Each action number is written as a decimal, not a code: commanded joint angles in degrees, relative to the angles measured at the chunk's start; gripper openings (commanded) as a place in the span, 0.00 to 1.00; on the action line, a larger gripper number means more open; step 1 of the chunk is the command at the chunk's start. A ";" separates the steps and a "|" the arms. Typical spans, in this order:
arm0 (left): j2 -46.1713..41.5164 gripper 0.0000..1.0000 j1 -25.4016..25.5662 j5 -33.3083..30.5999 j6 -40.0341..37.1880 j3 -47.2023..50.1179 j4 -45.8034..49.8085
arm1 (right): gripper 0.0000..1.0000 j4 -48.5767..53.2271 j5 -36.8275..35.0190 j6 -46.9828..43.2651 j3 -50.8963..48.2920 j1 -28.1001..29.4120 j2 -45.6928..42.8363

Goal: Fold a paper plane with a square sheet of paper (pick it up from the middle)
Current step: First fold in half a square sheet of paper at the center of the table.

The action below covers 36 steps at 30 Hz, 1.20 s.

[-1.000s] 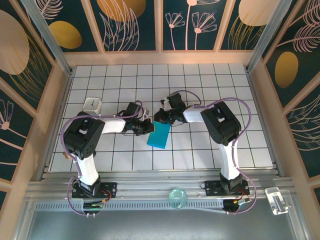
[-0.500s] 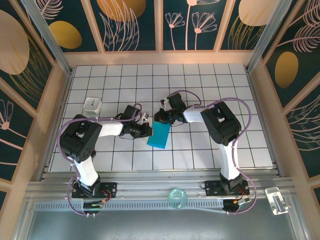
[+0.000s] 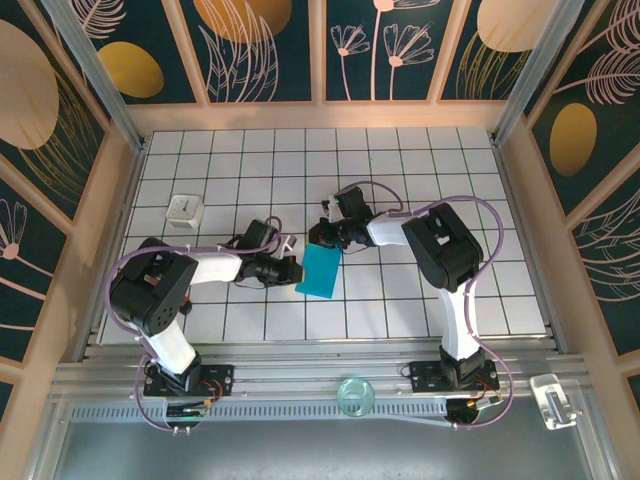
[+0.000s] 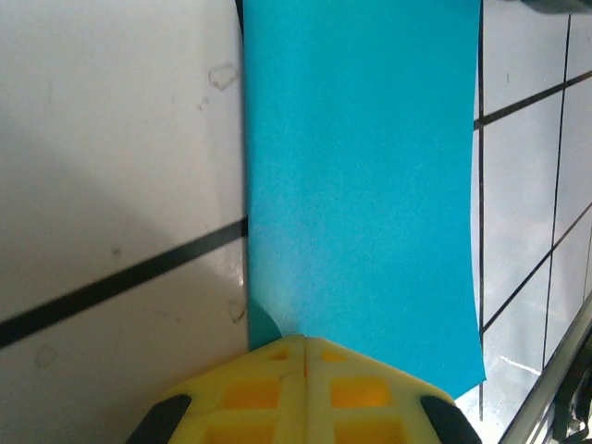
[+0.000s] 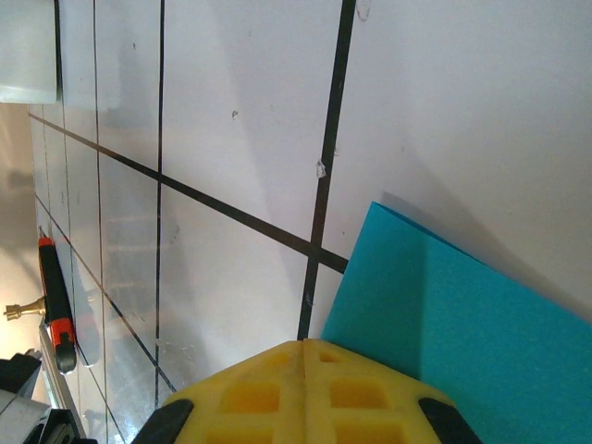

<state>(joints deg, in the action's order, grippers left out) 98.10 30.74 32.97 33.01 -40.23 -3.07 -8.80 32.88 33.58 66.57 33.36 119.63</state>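
The square sheet of paper (image 3: pixel 320 271) lies on the white grid table as a folded teal-blue rectangle, two layers showing at its corner (image 5: pixel 462 305). My left gripper (image 3: pixel 289 268) is shut, its yellow tip (image 4: pixel 303 339) resting on the sheet's long left edge (image 4: pixel 361 166) with nothing between the jaws. My right gripper (image 3: pixel 319 238) is also shut, its tip (image 5: pixel 303 344) down on the table at the sheet's far corner, one finger overlapping the paper. No pointed paper plane shape is visible.
A small white cube (image 3: pixel 185 210) stands behind the left arm. A round clear cup (image 3: pixel 353 395) and a clear holder (image 3: pixel 553 400) sit on the rail near the bases. An orange-and-black tool (image 5: pixel 55 305) lies by the table edge.
My left gripper has slid toward the near side along the sheet's left edge, and its elbow has swung left. The sheet and the right arm have stayed put.
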 commanded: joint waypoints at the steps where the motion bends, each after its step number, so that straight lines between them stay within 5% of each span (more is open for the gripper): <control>1: 0.43 0.00 1.49 1.28 -0.44 4.20 10.72 | 0.00 10.36 -9.07 -1.24 -3.72 -1.55 3.48; 19: -10.18 0.00 3.33 2.03 0.67 8.47 12.96 | 0.00 10.81 -8.77 -2.18 -3.31 -1.64 3.52; 24: -14.98 0.05 0.37 7.53 9.08 5.44 0.02 | 0.00 10.08 -6.69 -4.05 -3.37 -1.38 2.62; 36: -1.15 0.00 0.26 -0.68 7.09 -2.05 -2.17 | 0.00 11.68 1.32 -10.33 0.59 -1.65 -3.80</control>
<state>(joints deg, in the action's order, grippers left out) 95.48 30.92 33.95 40.95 -42.63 -5.39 -4.43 33.69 26.48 66.39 32.36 117.86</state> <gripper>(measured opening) 0.061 0.042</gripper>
